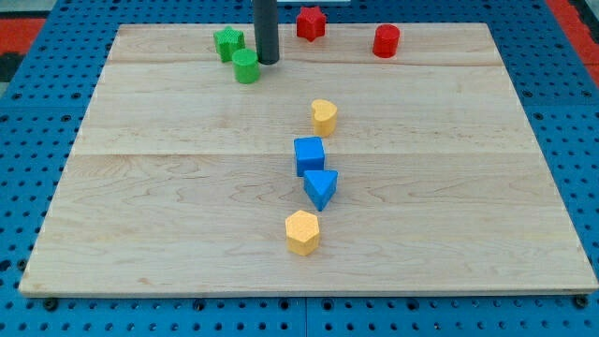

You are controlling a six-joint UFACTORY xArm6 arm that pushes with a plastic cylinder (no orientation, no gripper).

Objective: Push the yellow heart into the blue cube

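Observation:
The yellow heart (324, 116) lies on the wooden board a little above the middle. The blue cube (309, 155) sits just below it and slightly to the view's left, with a small gap between them. My tip (269, 62) is at the end of the dark rod near the view's top, well above and to the left of the heart, just to the right of the green cylinder (246, 66).
A blue triangular block (321, 187) touches the cube's lower right. A yellow hexagon block (302, 232) lies below it. A green star-like block (227, 43), a red star-like block (311, 22) and a red cylinder (386, 40) stand along the top. The board (140, 225) is ringed by blue pegboard.

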